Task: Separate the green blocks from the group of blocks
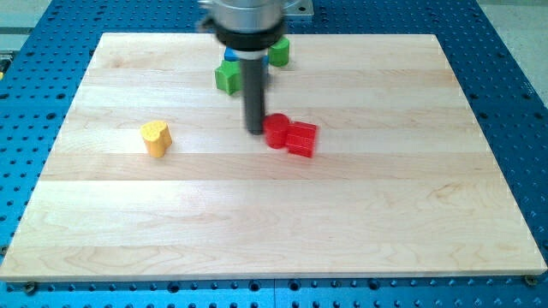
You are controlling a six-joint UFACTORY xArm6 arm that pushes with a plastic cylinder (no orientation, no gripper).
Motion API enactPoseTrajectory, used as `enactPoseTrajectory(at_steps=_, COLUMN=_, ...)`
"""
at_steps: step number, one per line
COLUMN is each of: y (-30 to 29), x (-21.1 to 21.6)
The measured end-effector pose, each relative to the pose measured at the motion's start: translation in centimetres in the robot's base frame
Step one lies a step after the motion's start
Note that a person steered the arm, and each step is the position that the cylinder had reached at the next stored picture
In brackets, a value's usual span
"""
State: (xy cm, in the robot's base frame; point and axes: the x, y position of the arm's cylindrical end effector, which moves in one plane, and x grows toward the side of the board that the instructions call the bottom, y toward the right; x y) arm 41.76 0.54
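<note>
Here my tip (255, 130) sits below both green blocks (227, 77).

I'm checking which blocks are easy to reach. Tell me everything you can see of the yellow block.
The yellow block is a small, chunky piece with a lobed, roughly heart-like top and flat upright sides, in a solid matte yellow. It stands flat on the wooden board, alone at the view's left, touching nothing. My tip is well off to its right, next to the red blocks.

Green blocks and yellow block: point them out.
Left green block (226, 77), camera view, its front face.
Right green block (280, 53), camera view, its visible side.
Yellow heart-shaped block (156, 138), camera view, its middle.
</note>
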Motion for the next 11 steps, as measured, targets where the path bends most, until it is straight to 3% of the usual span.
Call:
enactPoseTrajectory(at_steps=1, y=4.6, x=1.7)
enactPoseTrajectory(at_steps=2, y=10.4, x=-8.1)
enactPoseTrajectory(at_steps=3, y=11.8, x=-18.6)
enactPoseTrajectory(at_steps=4, y=8.3, x=-21.6)
enactPoseTrajectory(at_steps=5, y=3.6, x=-18.4)
enactPoseTrajectory(at_steps=6, y=2.8, x=-14.3)
enactPoseTrajectory(at_steps=7, y=5.5, x=-15.8)
enactPoseTrajectory(at_steps=8, y=3.2, x=-17.3)
enactPoseTrajectory(at_steps=10, y=-7.4, x=-12.6)
enactPoseTrajectory(at_steps=11, y=-9.4, x=-9.8)
